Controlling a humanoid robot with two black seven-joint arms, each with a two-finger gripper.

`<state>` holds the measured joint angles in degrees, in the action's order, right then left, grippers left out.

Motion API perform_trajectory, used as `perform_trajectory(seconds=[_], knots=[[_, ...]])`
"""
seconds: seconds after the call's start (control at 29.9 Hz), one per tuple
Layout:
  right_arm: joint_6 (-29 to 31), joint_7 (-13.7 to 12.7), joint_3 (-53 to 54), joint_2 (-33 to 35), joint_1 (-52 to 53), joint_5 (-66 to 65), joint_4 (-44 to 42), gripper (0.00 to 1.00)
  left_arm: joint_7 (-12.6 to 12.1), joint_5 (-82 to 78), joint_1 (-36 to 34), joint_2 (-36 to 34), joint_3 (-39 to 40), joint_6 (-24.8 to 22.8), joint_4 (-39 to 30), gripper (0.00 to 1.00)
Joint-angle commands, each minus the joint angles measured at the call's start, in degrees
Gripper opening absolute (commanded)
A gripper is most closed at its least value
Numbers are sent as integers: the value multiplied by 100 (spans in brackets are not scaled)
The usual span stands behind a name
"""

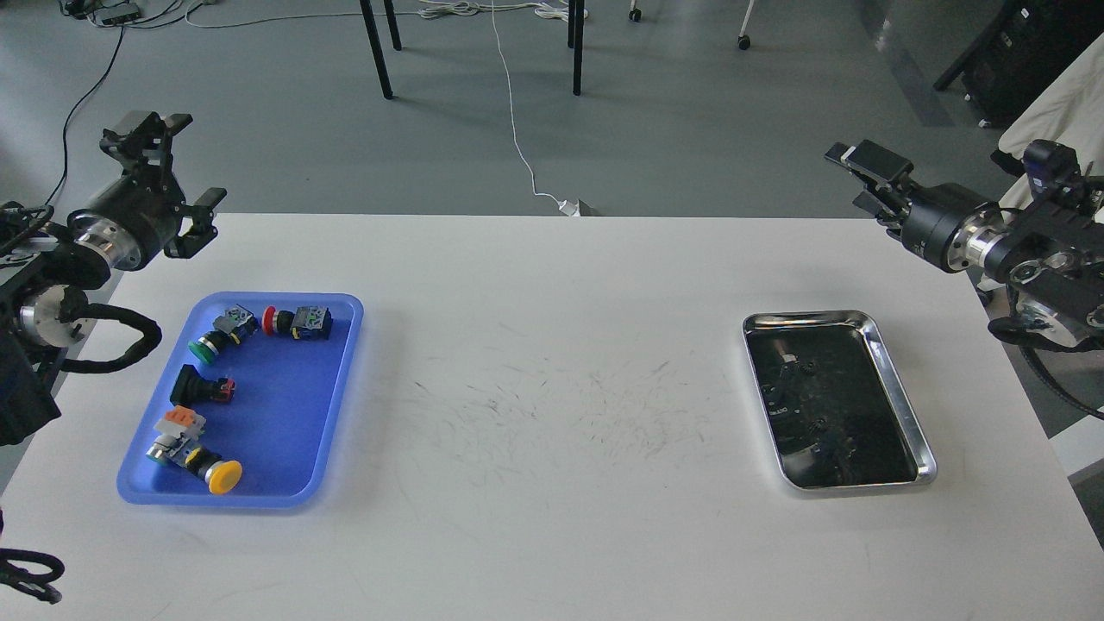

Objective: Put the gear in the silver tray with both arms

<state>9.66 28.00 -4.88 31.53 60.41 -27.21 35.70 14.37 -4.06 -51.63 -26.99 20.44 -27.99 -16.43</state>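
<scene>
Left claw (177, 168) spread wide, empty | right claw (867, 177) empty, gap unclear

Table layout, seen from the head.
Plastic tray (341, 362) with five push-button parts (297, 322) lies at the table's (552, 362) left; the silver tray (897, 379) lies well apart at the right.

Count: 2 trays, one blue tray (336, 379) at left of frame, one silver tray (897, 379) at right. Blue tray holds 5 push-button switches: green (222, 333), red (297, 322), black (202, 388), orange-white, yellow (194, 450). 2 grippers, left (172, 172), right (862, 177).
</scene>
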Motion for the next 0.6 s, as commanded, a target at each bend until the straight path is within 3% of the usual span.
perform_trajectory(seconds=[0.0,0.2,0.57], knots=[[-8,0,83,-217,-3,583,16,99,-259,125,-49,255,83,-1,34,99],[-16,0,391,-349,-20,2034,-11,99,-312,336,-49,369,391,-1,34,99],[-324,0,1595,-823,-240,2544,42,99,-304,450,-49,458,505,-1,52,99]])
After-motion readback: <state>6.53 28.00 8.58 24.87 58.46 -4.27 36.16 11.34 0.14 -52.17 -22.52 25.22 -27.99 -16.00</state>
